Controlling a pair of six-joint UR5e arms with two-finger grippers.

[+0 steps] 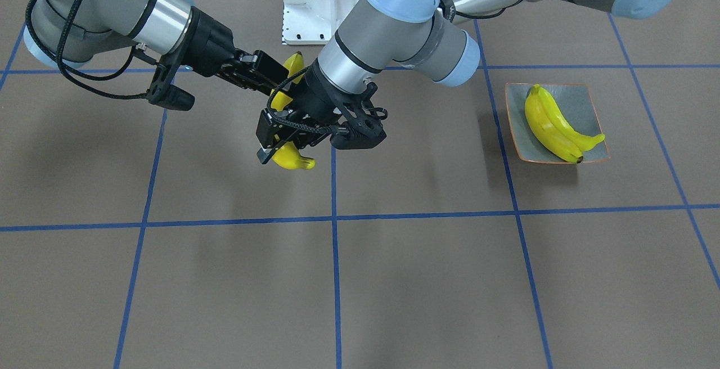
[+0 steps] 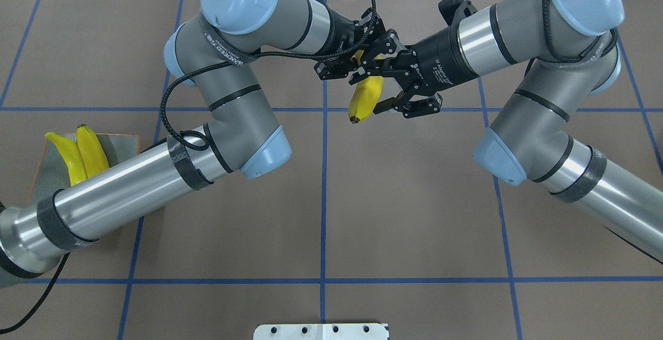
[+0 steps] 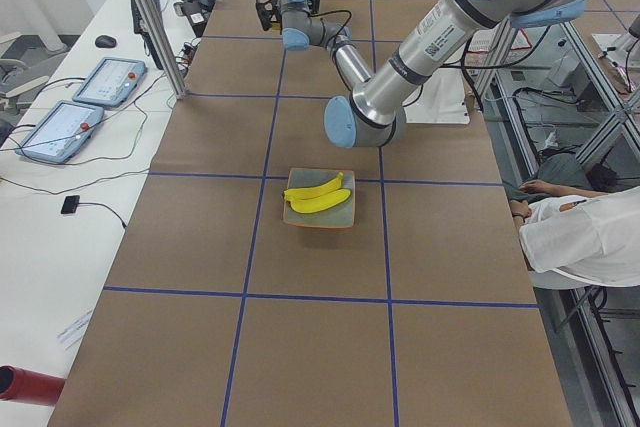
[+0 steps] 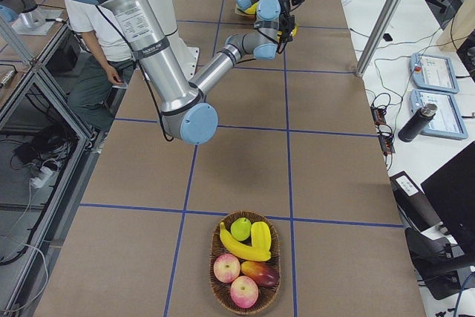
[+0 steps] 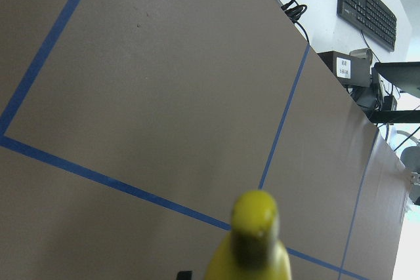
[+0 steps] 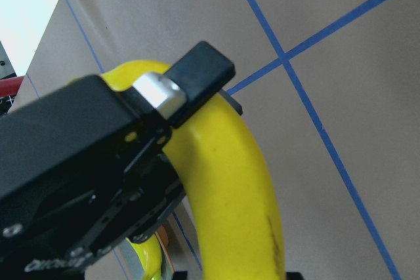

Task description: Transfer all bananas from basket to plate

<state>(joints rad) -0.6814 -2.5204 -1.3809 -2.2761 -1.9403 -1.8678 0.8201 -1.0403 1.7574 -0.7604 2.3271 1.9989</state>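
High over the middle of the table, both grippers meet on one yellow banana (image 1: 292,160) (image 2: 365,99). My right gripper (image 1: 284,76) is letting go of its upper part. My left gripper (image 1: 280,152) is clamped lower down, and one of its fingers (image 6: 197,73) lies across the banana (image 6: 243,181) in the right wrist view. The banana's tip (image 5: 252,240) fills the bottom of the left wrist view. Two bananas (image 1: 554,124) lie side by side on the grey-green plate (image 1: 585,90) at my left. The basket (image 4: 215,287) stands far off at my right end and holds another banana (image 4: 239,249).
Apples, a green fruit and other fruit (image 4: 243,287) share the basket. A white mounting plate (image 1: 323,3) sits at my base. A seated person (image 3: 585,237) is beside the table. Blue tape lines grid the brown table top.
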